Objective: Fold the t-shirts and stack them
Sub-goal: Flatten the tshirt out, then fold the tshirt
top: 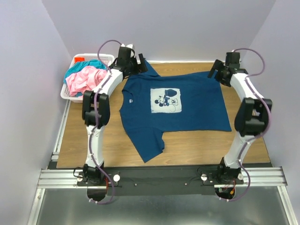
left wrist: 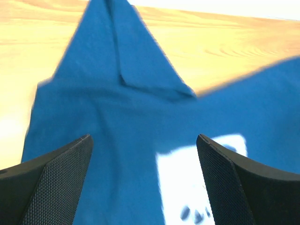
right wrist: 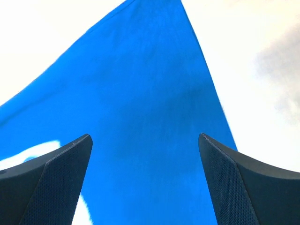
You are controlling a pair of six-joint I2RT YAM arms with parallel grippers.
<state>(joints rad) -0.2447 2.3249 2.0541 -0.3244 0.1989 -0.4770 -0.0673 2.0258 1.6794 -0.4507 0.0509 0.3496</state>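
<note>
The dark blue t-shirt [top: 187, 105] lies spread flat on the wooden table, print side up, its white cartoon-mouse print [top: 166, 101] in the middle. It fills the left wrist view [left wrist: 122, 122] and the right wrist view [right wrist: 145, 117]. My left gripper [top: 136, 63] is open above the shirt's far left sleeve, empty. My right gripper [top: 216, 70] is open above the shirt's far right corner, empty. The pink t-shirt [top: 84, 79] and the teal t-shirt [top: 84, 65] lie bunched in the basket.
A white plastic lattice basket [top: 105, 58] stands at the table's far left corner. Bare wooden table [top: 201, 145] shows in front of and to the right of the shirt. Purple walls close in on three sides.
</note>
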